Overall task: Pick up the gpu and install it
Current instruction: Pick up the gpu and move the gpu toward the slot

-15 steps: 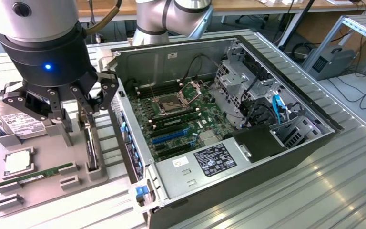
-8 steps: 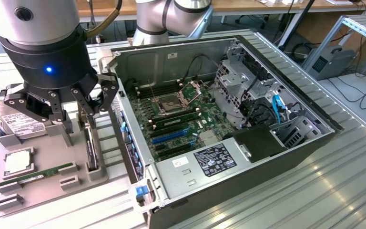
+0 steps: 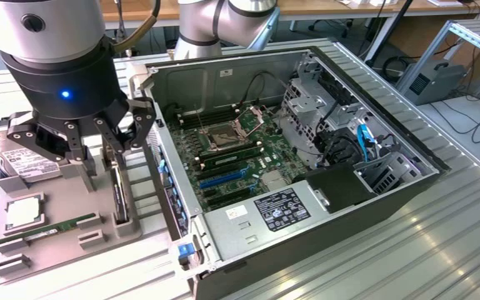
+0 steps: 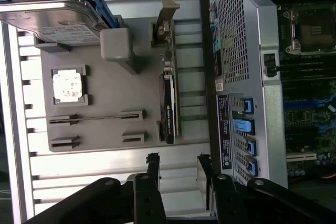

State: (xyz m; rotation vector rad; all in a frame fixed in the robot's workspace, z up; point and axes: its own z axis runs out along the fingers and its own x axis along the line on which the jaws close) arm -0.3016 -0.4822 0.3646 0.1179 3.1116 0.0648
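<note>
The gpu [image 3: 122, 190] stands on its edge in a slot of the grey holder tray [image 3: 65, 240], to the exterior view's left of the open computer case [image 3: 307, 206]. It shows as a thin card with a black cooler [image 4: 169, 106]. My gripper [image 3: 110, 147] hangs open well above the tray, over the gpu's near end, holding nothing. In the wrist view its two fingertips [image 4: 152, 166] stand apart, and the gpu lies just beyond the gap and apart from them. The motherboard [image 3: 223, 156] with blue slots lies exposed inside the case.
On the tray lie a silver hard drive [image 3: 23, 161], a square processor [image 3: 23, 212] and a thin RAM stick [image 3: 48, 229]. The case wall [image 4: 236, 77] rises right beside the gpu. Drive cages and cables [image 3: 340, 131] crowd the case's far side. Ribbed metal table [image 3: 440, 250] surrounds all.
</note>
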